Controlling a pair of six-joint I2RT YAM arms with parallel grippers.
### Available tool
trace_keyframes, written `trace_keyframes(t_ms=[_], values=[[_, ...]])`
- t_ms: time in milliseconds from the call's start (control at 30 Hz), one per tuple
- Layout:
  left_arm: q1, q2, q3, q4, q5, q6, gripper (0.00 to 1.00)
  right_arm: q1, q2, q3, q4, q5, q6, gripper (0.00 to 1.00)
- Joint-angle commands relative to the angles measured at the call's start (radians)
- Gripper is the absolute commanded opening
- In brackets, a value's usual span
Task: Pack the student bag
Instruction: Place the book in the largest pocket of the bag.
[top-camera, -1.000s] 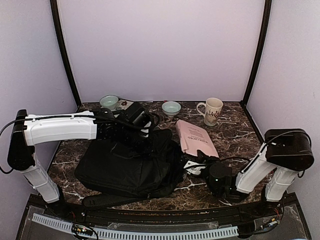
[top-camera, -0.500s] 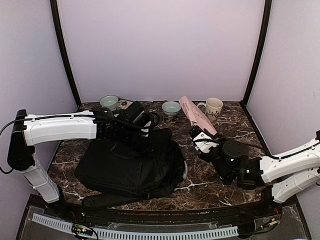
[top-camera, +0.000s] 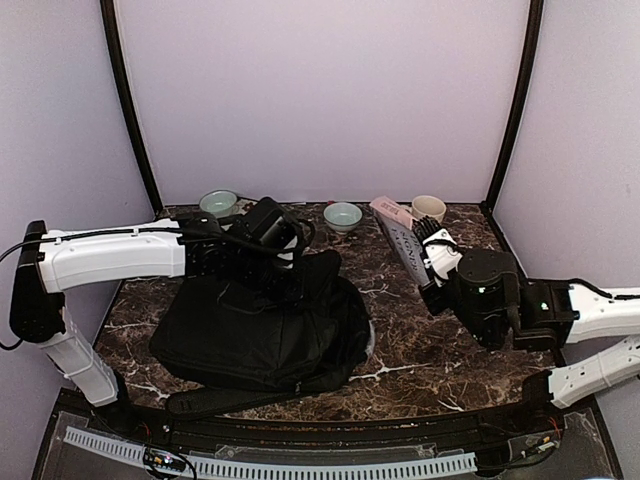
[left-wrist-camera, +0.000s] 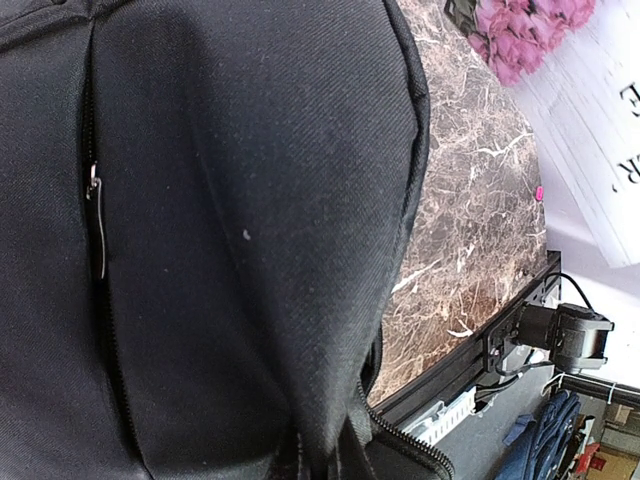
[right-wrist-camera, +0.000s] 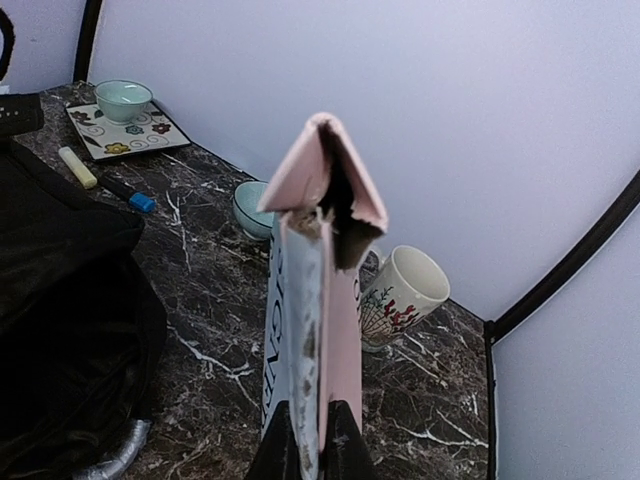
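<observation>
Top external: we see right gripper (top-camera: 428, 256) pinching a pink booklet (top-camera: 396, 228), tilted, off the table (top-camera: 420, 350). The left gripper (top-camera: 288, 283) pinches student bag (top-camera: 250, 335) fabric.

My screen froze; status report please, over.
Left gripper shut on bag. Right gripper shut on pink book, raised. Mug and bowl behind, none between.
</observation>
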Motion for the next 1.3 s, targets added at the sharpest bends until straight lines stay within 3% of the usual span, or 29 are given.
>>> trace_keyframes(t_ms=[0,167,300,433,567,733,967,1100,1267], values=[[-0.001,-0.063,0.025,0.054,-0.008,0.007,0.00,0.004,-0.035,0.081,-0.155,-0.036,0.203,0.00],[0.003,-0.041,0.066,0.037,-0.008,0.034,0.00,-0.003,-0.058,0.183,-0.298,-0.060,0.412,0.00],[0.008,-0.024,0.104,0.028,-0.005,0.063,0.00,-0.061,-0.026,0.365,-0.559,-0.137,0.653,0.00],[0.018,-0.016,0.135,0.030,0.002,0.105,0.00,-0.236,0.090,0.622,-0.905,-0.479,0.797,0.00],[0.028,-0.013,0.163,0.047,0.023,0.151,0.00,-0.360,0.182,0.782,-1.085,-0.698,0.801,0.00],[0.035,0.002,0.203,0.058,0.045,0.198,0.00,-0.433,0.131,0.789,-1.101,-0.924,0.808,0.00],[0.035,0.016,0.220,0.096,0.089,0.244,0.00,-0.476,0.013,0.638,-1.012,-1.151,0.891,0.00],[0.035,0.028,0.232,0.142,0.163,0.281,0.00,-0.526,-0.029,0.509,-0.897,-1.342,0.922,0.00],[0.035,0.056,0.258,0.186,0.305,0.330,0.00,-0.569,-0.010,0.463,-0.847,-1.430,0.917,0.00]])
